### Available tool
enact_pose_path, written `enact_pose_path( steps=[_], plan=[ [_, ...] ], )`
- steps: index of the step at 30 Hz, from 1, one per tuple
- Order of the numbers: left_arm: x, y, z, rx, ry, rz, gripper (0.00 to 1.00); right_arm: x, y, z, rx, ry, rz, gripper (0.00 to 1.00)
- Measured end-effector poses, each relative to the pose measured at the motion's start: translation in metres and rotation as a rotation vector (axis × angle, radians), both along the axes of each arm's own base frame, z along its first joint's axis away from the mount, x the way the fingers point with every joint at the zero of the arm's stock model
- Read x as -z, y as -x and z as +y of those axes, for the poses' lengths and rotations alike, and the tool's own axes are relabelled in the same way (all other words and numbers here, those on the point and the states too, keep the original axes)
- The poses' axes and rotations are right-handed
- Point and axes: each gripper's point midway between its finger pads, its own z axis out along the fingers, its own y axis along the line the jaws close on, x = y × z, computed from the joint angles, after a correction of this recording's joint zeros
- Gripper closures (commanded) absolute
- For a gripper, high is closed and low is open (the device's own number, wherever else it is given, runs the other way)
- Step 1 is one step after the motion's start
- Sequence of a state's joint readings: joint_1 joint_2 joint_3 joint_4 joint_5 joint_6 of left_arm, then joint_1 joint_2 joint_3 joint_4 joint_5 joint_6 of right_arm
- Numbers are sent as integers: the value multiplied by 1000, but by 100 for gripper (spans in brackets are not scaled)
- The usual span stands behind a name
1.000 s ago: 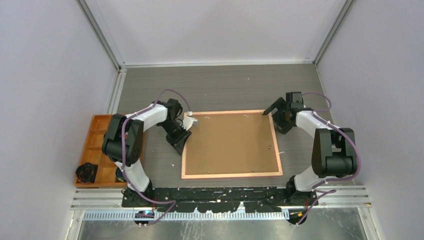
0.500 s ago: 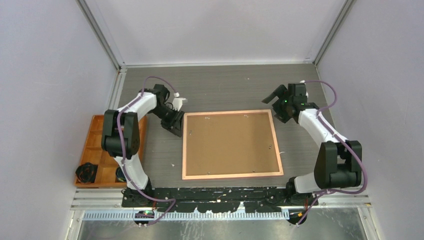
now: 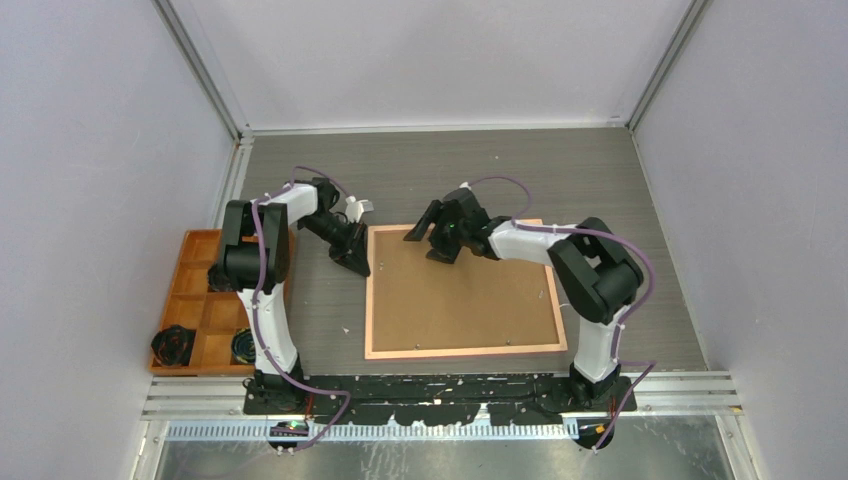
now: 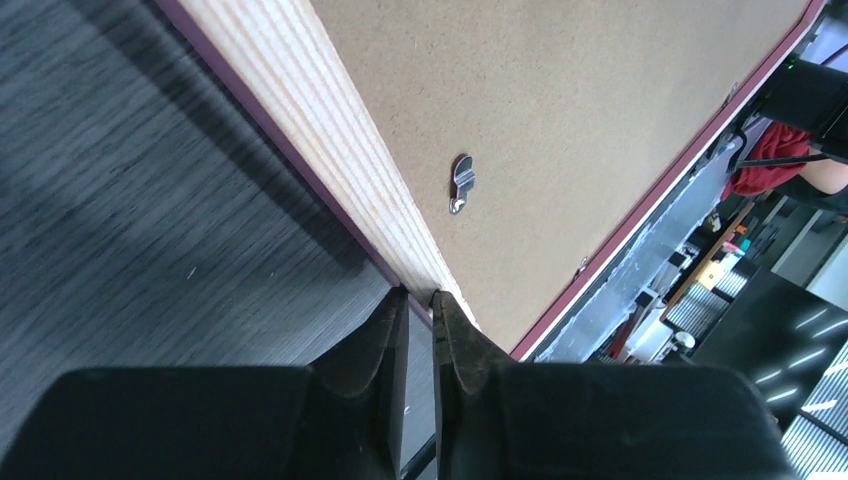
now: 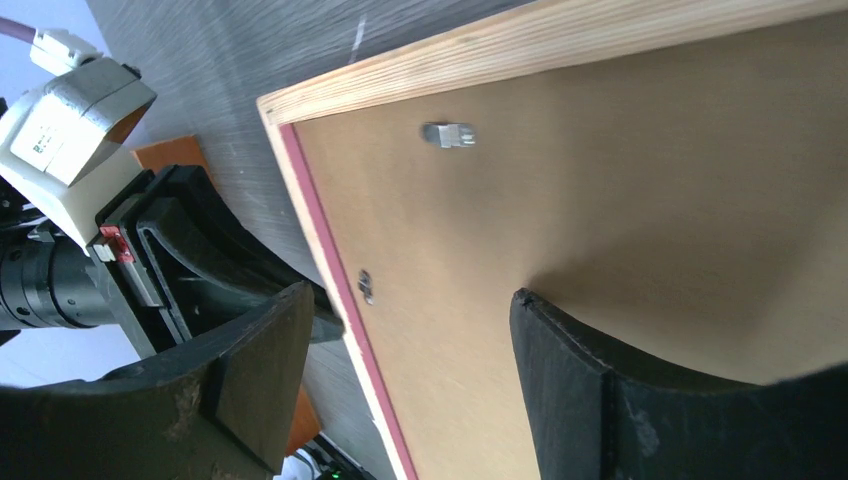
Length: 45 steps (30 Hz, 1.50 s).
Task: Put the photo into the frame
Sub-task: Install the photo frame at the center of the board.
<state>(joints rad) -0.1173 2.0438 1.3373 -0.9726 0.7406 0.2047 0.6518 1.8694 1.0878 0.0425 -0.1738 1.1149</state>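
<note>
The frame (image 3: 462,351) lies back-up on the table, with the brown backing board (image 3: 460,290) set inside it. The photo is out of view. My left gripper (image 3: 355,262) is shut, with only a sliver between the jaws. In the left wrist view its tips (image 4: 415,296) touch the frame's light wood border (image 4: 330,150) on the left side. My right gripper (image 3: 432,232) is open and empty, low over the board's upper left part. In the right wrist view (image 5: 400,330) its jaws span the frame's left border and the board (image 5: 620,200).
An orange compartment tray (image 3: 195,300) with black items (image 3: 175,345) stands at the left. Small metal clips (image 4: 462,182) (image 5: 449,134) sit along the board's edges. My left gripper also shows in the right wrist view (image 5: 200,260), close beside the right gripper.
My right arm has swung left from beyond the frame's upper right corner to over the board's upper left part. My left gripper has shifted slightly up along the frame's left edge.
</note>
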Motion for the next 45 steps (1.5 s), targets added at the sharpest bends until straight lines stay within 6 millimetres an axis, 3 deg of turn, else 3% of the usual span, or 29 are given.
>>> enact_pose_path(
  steps=[6,11,21,45],
  plan=[
    [1,1,1,-26,8,14,89,1,3,62,-75,-66,-3,30],
    [1,1,1,-29,9,10,90,2,15,85,-113,-90,6,33],
    [0,1,1,-33,5,-6,91,6,17,90,-115,-104,31,38],
    [0,2,2,-37,-6,-23,91,8,20,105,-127,-127,51,39]
  ],
)
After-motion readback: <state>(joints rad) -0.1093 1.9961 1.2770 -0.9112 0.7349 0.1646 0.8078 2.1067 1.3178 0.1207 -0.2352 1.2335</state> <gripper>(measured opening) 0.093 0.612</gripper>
